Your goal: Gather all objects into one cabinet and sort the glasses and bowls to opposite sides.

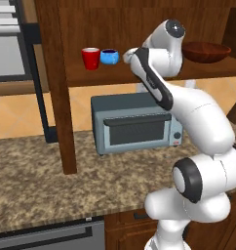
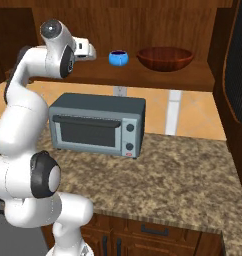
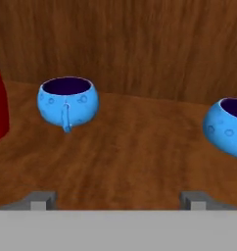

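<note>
arm reaches up to the cabinet shelf (image 1: 198,73), upper centre of frame; gripper (image 3: 118,198) level, fingers spread, holding nothing. red mug (image 1: 90,58) and one blue cup (image 3: 67,102) (image 3: 227,126) stand upper left, bowl (image 1: 206,51) upper right.

Cabinet shelf (image 1: 198,73), upper frame: red mug (image 1: 90,58) upright at left; blue cup (image 1: 109,56) just beside it, handle toward the hand camera; second blue cup (image 2: 118,58) centre; wide brown bowl (image 2: 165,58) at right, apart.
</note>
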